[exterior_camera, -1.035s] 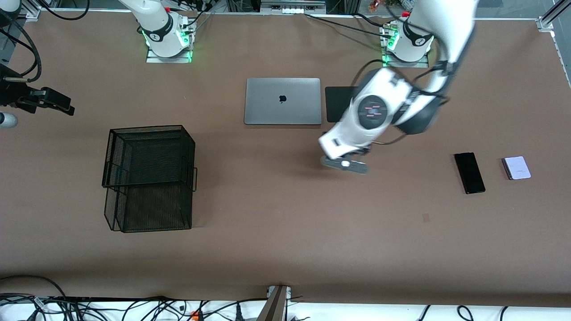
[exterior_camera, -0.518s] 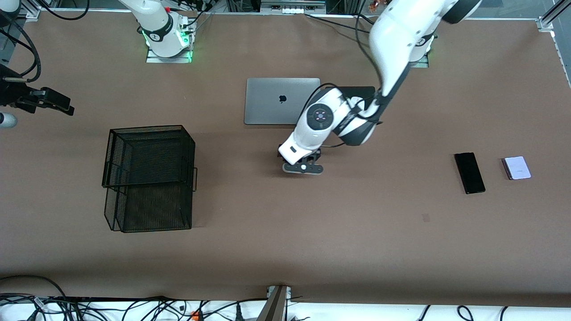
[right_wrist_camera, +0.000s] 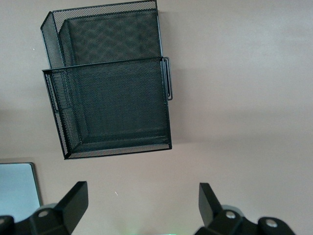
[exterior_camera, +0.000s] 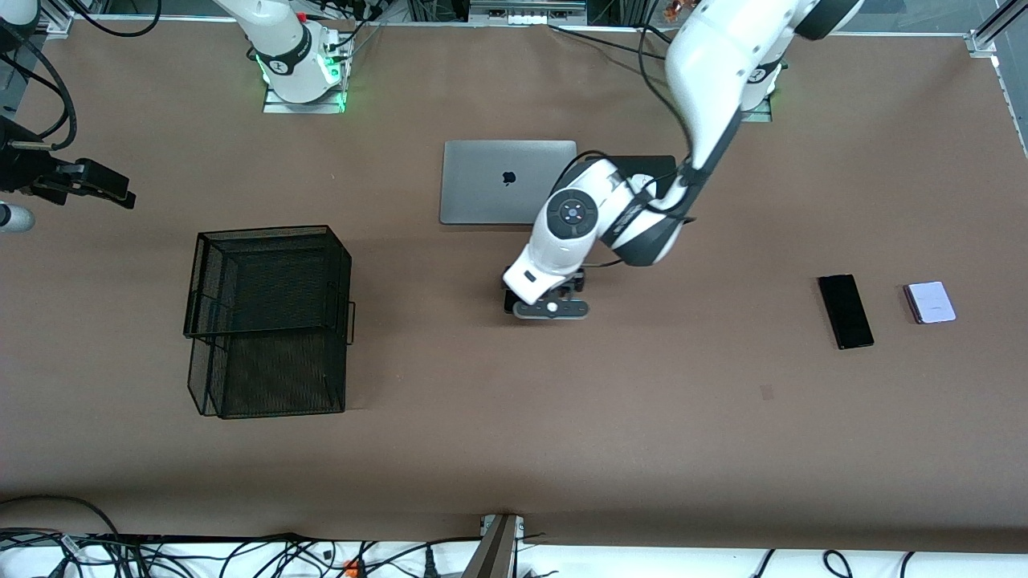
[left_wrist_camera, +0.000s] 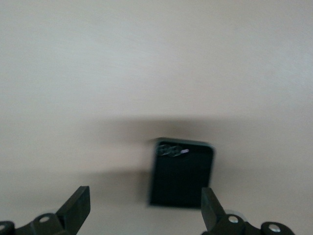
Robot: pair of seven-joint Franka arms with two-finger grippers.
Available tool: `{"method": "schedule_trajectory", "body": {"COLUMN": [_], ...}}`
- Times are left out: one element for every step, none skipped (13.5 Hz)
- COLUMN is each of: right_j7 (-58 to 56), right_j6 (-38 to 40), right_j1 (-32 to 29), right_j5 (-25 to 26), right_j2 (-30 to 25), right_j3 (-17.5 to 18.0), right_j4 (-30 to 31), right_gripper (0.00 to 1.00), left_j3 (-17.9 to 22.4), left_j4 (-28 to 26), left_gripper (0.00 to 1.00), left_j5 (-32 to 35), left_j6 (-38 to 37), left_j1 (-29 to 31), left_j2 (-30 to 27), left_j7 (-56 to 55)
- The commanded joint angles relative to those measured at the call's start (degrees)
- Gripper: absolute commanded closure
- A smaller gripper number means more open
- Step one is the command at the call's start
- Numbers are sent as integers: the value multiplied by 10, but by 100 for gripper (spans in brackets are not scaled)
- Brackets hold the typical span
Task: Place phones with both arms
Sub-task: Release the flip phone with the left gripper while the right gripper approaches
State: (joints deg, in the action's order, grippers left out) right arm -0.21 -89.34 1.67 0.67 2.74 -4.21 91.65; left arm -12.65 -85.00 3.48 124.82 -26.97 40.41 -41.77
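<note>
My left gripper (exterior_camera: 550, 308) hangs low over the middle of the table, nearer the front camera than the laptop. In the left wrist view it (left_wrist_camera: 144, 208) is open and empty. The small squarish black phone (left_wrist_camera: 181, 174) lies flat on the table just below it, closer to one finger; in the front view the gripper hides most of it. The long slim black phone (exterior_camera: 845, 311) and the pale lavender phone (exterior_camera: 930, 303) lie side by side toward the left arm's end. My right gripper (exterior_camera: 116, 189) waits open (right_wrist_camera: 142, 205) and empty at the right arm's end of the table.
A black wire-mesh two-tier tray (exterior_camera: 269, 321) stands toward the right arm's end and also shows in the right wrist view (right_wrist_camera: 112, 98). A closed silver laptop (exterior_camera: 508, 182) and a black mat (exterior_camera: 634, 168) lie near the bases. A white mouse (exterior_camera: 12, 217) sits on the black mat.
My left arm swung from near the black mat toward the right arm's end and came down over the table's middle. The right arm has not moved.
</note>
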Motion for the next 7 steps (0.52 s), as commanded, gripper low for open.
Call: {"method": "schedule_trajectory", "body": {"right_j7": [6, 6, 26, 74, 125, 166, 211], "right_j6": [-8, -14, -21, -30, -53, -84, -112], "right_j1": [29, 56, 80, 104, 137, 176, 216], "right_j5": [-6, -6, -8, -14, -21, -20, -21], "right_j2": [11, 30, 52, 74, 93, 112, 135], "right_j3": [11, 13, 13, 14, 15, 15, 15], "right_j4": [-1, -15, -30, -44, -50, -56, -68], "right_gripper": [0, 0, 0, 0, 0, 0, 0], "left_j3": [-5, -1, -1, -2, 0, -1, 1], "left_j4": [-12, -11, -10, -11, -11, -10, -11], "left_gripper": [0, 0, 0, 0, 0, 0, 0], "left_j5": [14, 14, 14, 14, 14, 14, 14], "left_j6": [-92, -125, -147, -166, -191, -209, -228], "left_j1": [64, 84, 115, 143, 168, 196, 218], "left_j2": [-68, -86, -100, -115, -132, -154, -175], "left_j7": [61, 107, 161, 221, 272, 305, 337]}}
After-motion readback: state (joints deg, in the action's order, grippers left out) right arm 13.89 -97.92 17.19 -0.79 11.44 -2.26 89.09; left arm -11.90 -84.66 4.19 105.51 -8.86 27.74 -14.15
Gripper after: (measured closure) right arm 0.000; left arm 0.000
